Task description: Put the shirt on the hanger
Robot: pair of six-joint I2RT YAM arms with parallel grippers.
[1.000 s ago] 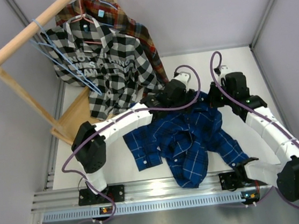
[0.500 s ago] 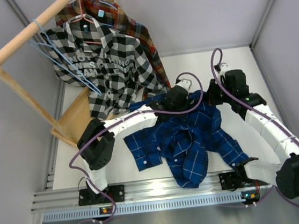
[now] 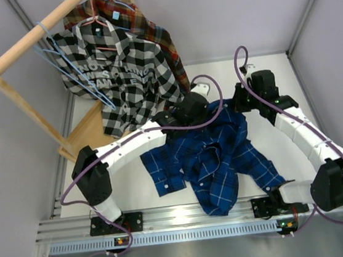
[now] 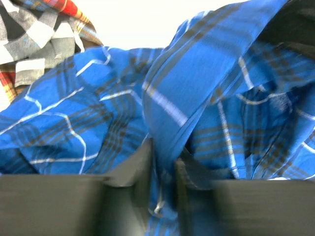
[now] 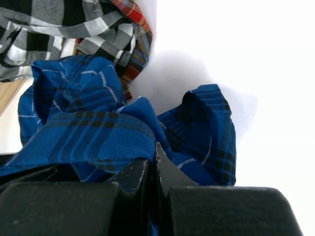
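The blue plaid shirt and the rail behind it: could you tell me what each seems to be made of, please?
The blue plaid shirt looks like thin, matte woven cloth, perhaps cotton: it bunches in soft folds. The rail looks like pale bare wood: light tan, dull, no shine.

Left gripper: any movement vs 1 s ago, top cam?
Yes. The left gripper, jaws slightly open around the dark blue plaid shirt, has shifted left, nearer the fixed wooden clothes rack.
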